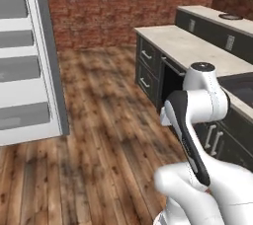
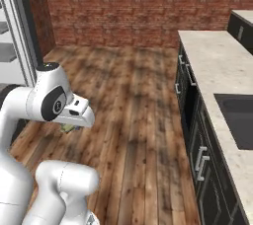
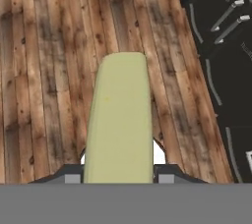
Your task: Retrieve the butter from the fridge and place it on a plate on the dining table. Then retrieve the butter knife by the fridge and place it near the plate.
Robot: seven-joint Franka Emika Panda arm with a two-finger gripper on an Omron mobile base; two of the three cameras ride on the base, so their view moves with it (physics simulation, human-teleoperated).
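Tool fingers sit clamped on either side of the small pale yellow-green rectangular block of butter, which stands out lengthwise from between them over the brown plank floor, carried in the air and resting on nothing. At far left in the left base view stands the tall light-grey fridge, open, its white shelved interior showing. To the right runs a beige speckled stone worktop over dark-grey drawers and cabinet doors, and beyond it a higher dark-fronted stone-topped bar, probably the dining table, with a round dark-rimmed thing on it that may be the plate. Butter should be light but soft and greasy: hard pressure would dent it, and a loose hold could let it slide. Holding its long flat sides near the middle, as now, looks safest.
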